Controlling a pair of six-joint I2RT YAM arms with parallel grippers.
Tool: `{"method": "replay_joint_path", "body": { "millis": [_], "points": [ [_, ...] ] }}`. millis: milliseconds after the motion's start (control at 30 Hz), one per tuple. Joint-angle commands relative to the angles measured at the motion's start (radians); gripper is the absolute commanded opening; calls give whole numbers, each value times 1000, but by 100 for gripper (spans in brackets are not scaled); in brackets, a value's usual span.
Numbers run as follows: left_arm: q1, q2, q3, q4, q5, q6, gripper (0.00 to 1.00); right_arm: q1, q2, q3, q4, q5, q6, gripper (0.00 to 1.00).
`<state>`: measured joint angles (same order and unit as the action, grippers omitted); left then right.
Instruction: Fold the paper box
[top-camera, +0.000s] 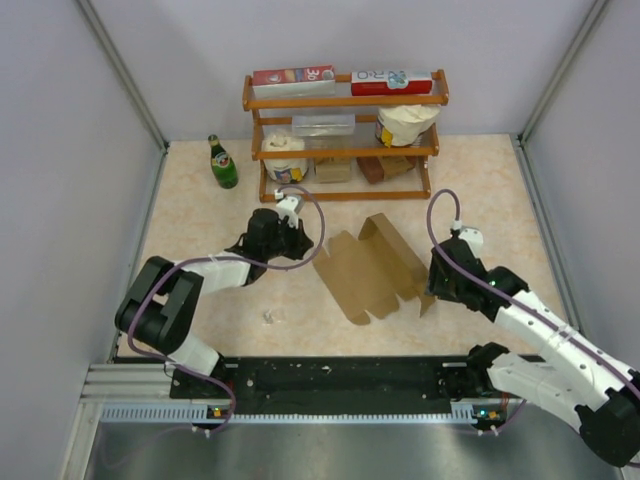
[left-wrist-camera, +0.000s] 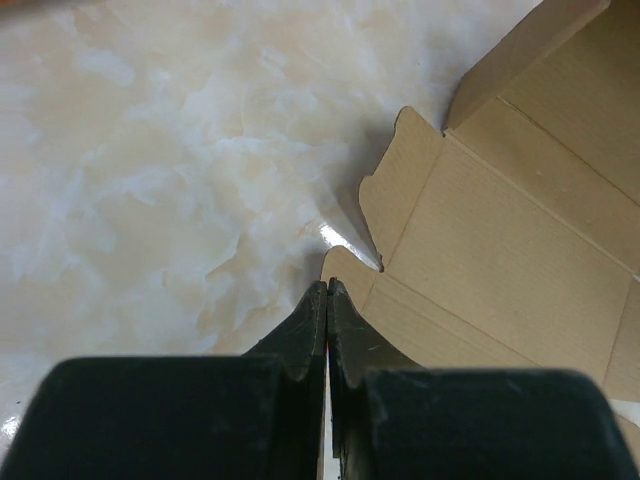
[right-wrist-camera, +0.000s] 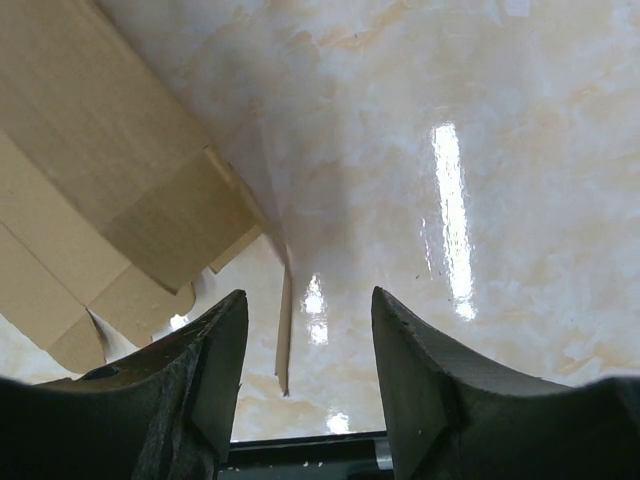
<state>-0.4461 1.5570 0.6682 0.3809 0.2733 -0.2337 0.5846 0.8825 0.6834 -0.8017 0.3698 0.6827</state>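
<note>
Logged plain kraft-brown die-cut paper box (top-camera: 368, 268) unfolded on marbled beige table (top-camera: 200, 220); noted left gripper (left-wrist-camera: 328, 290) closed tight at its edge, right gripper (right-wrist-camera: 310, 320) parted.

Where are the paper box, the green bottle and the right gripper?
paper box (top-camera: 368, 270): top view, middle panel.
green bottle (top-camera: 223, 167): top view, its body.
right gripper (right-wrist-camera: 308, 296): right wrist view, midway between fingertips.

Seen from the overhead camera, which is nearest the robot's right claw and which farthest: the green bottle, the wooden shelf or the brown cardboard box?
From the right gripper:
1. The cardboard box, just beside it, on its left.
2. The wooden shelf, at the back of the table.
3. The green bottle, back left, clearly farthest.
</note>
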Motion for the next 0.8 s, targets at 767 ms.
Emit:
{"method": "replay_joint_path", "body": {
  "millis": [767],
  "points": [
    [53,202,287,9,87,7,0,-9,32,-33,70,-78,28,42]
  ]
}}
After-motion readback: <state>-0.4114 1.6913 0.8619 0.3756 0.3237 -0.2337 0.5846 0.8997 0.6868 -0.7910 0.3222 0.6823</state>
